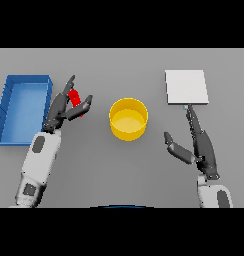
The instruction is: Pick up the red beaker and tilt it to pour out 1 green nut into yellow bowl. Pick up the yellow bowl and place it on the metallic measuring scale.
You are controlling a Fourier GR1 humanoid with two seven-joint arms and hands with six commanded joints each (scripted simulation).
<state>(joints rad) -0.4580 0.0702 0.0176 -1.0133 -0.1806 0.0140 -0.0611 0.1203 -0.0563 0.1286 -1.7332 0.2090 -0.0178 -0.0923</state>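
The left hand (68, 106) has its fingers and thumb open on either side of the red beaker (75, 100), just right of the blue tray (24, 107) on the grey counter (124, 170). The yellow bowl (128, 119) sits mid-counter, apart from both hands. The right hand (199, 145) rests spread, fingers straight, fingertips near the lower edge of the pale square scale (187, 87)

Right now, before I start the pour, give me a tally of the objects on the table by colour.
Red: 1, the red beaker, between the left hand's open fingers and thumb
Yellow: 1, the yellow bowl
Blue: 1, the blue bin
White: 1, the measuring scale, with the right hand near it
Total: 4
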